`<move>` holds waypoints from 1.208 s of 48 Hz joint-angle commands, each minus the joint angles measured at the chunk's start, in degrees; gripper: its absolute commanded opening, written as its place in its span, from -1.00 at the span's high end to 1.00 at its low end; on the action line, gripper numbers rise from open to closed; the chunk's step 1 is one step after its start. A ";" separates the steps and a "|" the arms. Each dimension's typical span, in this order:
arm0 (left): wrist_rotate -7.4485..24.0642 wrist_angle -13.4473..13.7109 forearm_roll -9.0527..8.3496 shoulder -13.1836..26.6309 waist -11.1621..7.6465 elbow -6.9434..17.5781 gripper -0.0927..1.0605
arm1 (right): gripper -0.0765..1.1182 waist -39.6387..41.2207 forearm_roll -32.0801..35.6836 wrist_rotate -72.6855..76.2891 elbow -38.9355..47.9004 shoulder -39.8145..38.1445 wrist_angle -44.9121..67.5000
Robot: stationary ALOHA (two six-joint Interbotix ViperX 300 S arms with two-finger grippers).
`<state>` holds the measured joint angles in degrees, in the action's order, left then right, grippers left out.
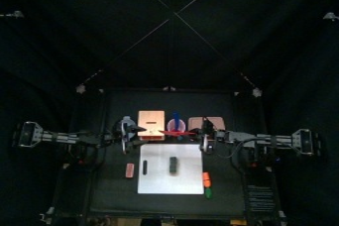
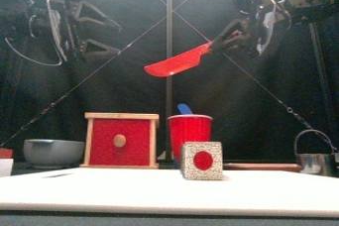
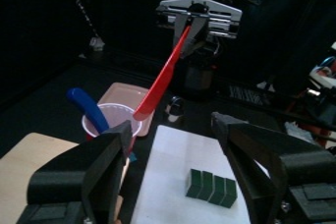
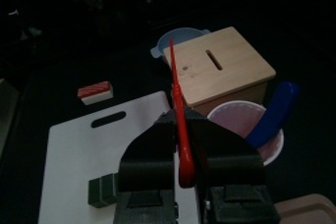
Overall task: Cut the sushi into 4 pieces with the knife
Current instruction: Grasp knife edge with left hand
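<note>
Right end effector (image 2: 247,34) is clamped on the handle of the red knife (image 2: 179,61), holding it high above the counter (image 1: 106,185). The blade slants down toward the left, well clear of everything below. From the right wrist, the blade runs straight out between the 2 jaws, above the board's edge nearest the wooden box.

The sushi roll (image 1: 173,166) lies on the white cutting board (image 1: 157,180), near its middle, with its dark green blocks together in 1 row. From the front, its near end (image 2: 201,161) shows a speckled pale face with a red round centre. Bare white board surrounds it on every side, widest toward the left.

Left end effector (image 3: 174,130) hangs raised at the left, with its 2 jaws spread wide and nothing between them. It is well apart from the knife, and the air over the board between the 2 arms is free.

Behind the board, along its back edge, stand the wooden box (image 2: 122,141) with its red drawer front, then the red cup (image 2: 189,136) with the blue knife (image 2: 183,109) upright in it, then the pink tray (image 1: 199,124). The blue-grey bowl (image 2: 54,152) sits at the far left and the metal cutter (image 2: 314,161) at the far right.

A small red and white toy (image 1: 130,170) lies off the board, just beside its left edge. An orange and green toy (image 1: 207,180) lies at its right edge near the front corner.
</note>
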<state>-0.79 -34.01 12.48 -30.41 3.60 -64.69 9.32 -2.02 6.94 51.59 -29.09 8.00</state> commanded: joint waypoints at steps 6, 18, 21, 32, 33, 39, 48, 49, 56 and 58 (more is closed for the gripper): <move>1.05 -0.70 -2.02 5.89 0.26 3.43 -0.85 | 0.65 -2.11 3.52 -0.09 -0.97 4.31 2.72; 2.02 -1.32 -6.94 11.43 0.44 5.01 -0.85 | 0.65 -3.87 7.56 0.18 -1.93 6.15 3.78; 2.02 -1.32 -8.26 12.48 0.44 5.36 -0.85 | 0.65 -4.13 7.73 -0.09 -2.11 6.15 3.87; 2.02 -1.32 -9.40 14.15 0.62 6.59 -0.85 | 0.65 -4.57 8.70 0.09 -2.37 6.06 4.57; 2.02 -1.32 -9.32 14.15 0.62 6.50 -0.84 | 0.65 -4.75 8.70 0.09 -2.37 6.06 4.57; 1.93 -1.32 -9.32 14.15 0.62 6.24 -0.83 | 0.65 -4.83 8.79 0.09 -2.55 5.63 5.01; 1.93 -2.64 -9.32 14.24 0.62 5.98 -0.83 | 0.65 -5.19 9.14 0.00 -2.46 5.01 6.24; 1.93 -2.90 -9.32 14.15 0.70 5.80 -0.83 | 0.65 -5.27 9.14 0.09 -2.46 5.01 6.33; 1.76 -6.50 -9.32 15.03 0.70 4.75 -0.83 | 0.65 -5.27 9.14 0.09 -2.46 4.83 6.94; 1.76 -7.65 -9.32 15.38 0.62 4.39 -0.83 | 0.65 -5.27 9.14 0.09 -2.46 4.83 6.94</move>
<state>1.05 -39.38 3.25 -15.56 4.13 -60.56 4.13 7.12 7.12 50.63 -23.03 14.24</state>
